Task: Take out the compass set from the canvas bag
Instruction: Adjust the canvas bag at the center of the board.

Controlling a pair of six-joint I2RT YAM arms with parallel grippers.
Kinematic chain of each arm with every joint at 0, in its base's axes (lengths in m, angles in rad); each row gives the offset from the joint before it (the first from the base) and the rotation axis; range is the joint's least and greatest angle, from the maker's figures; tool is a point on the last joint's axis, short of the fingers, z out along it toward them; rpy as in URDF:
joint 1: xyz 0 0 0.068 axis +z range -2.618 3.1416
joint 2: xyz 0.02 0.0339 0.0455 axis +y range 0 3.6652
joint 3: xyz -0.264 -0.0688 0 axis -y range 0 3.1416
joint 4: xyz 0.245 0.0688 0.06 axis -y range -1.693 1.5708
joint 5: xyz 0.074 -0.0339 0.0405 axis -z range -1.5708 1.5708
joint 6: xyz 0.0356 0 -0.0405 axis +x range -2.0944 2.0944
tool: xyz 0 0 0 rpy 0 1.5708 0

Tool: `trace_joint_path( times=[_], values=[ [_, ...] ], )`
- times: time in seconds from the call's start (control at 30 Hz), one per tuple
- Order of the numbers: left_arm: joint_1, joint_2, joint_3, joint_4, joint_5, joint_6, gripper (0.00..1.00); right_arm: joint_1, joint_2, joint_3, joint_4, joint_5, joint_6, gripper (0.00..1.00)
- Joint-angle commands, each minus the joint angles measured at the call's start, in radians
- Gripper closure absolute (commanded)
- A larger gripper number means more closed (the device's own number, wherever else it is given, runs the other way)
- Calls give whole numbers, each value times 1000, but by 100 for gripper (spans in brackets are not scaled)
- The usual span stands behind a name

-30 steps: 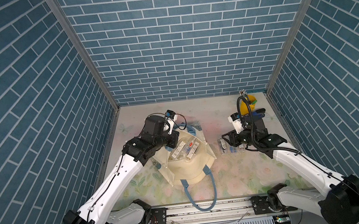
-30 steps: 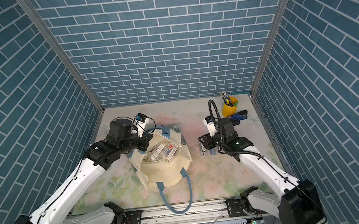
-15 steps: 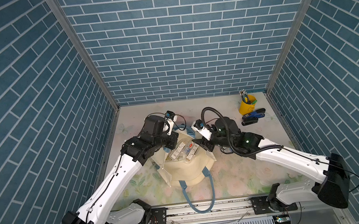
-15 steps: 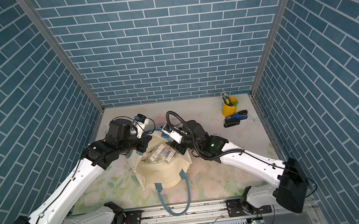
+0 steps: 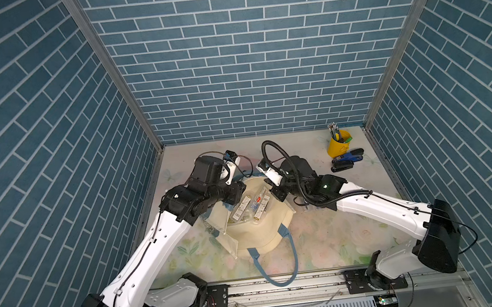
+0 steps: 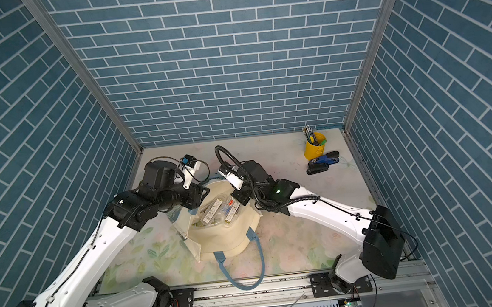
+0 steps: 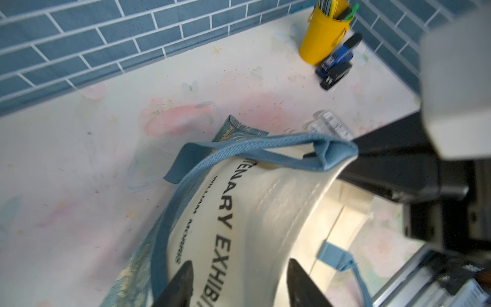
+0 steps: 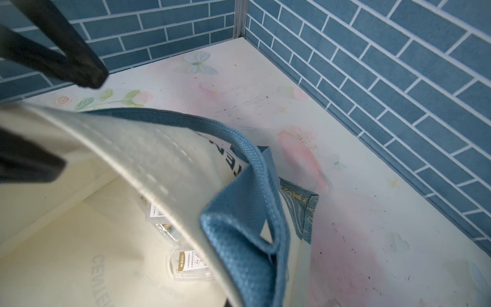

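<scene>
The cream canvas bag (image 5: 256, 234) (image 6: 219, 241) lies mid-table with its mouth held up. Several clear labelled compass set cases (image 5: 251, 205) (image 6: 221, 209) (image 8: 191, 263) lie inside it. My right gripper (image 5: 277, 193) (image 6: 238, 197) is shut on the blue strap (image 7: 332, 151) (image 8: 247, 226) at the far right of the rim. My left gripper (image 7: 239, 287) (image 5: 236, 189) is open, its fingertips (image 7: 183, 281) apart on either side of the lettered wall (image 7: 225, 239) at the left rim. One more clear case (image 7: 332, 126) lies on the table to the right of the bag.
A yellow pencil cup (image 5: 339, 146) (image 6: 315, 150) and a blue and black stapler (image 5: 346, 160) (image 6: 322, 165) stand at the back right corner. The bag's near strap loop (image 5: 278, 269) hangs over the table's front edge onto the rail.
My right arm swung from the table's right side across to the bag and shut on its far strap. My left gripper, shut on the rim before, has opened.
</scene>
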Motion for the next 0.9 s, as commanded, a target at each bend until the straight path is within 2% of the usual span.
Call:
trace_joint_path(
  times=[0.0, 0.1, 0.27, 0.33, 0.47, 0.6, 0.7, 0.77, 0.87],
  values=[
    [-1, -40, 5, -169, -56, -23, 25, -1, 10, 60, -35, 68, 81, 100],
    [-25, -80, -32, -210, -76, -60, 12, -1, 17, 67, -40, 79, 96, 100],
    [-94, -114, -108, -196, -164, -115, 11, -1, 21, 71, -31, 64, 107, 100],
    [-94, -107, -111, -184, -207, -116, 19, -1, 21, 70, -29, 53, 112, 100],
    [-95, -73, -91, -137, -286, -100, 42, -3, 18, 61, -27, 46, 123, 100],
    [-94, -52, -77, -91, -304, -84, 73, -9, 7, 45, -28, 46, 133, 100],
    [-95, -40, -63, -82, -328, -70, 92, -23, -1, 35, -27, 40, 140, 100],
    [-94, -33, -49, -77, -350, -53, 100, -38, 0, 31, -28, 30, 142, 100],
    [-94, -19, -25, -57, -383, -26, 100, -64, 4, 35, -26, 16, 135, 100]
  ],
)
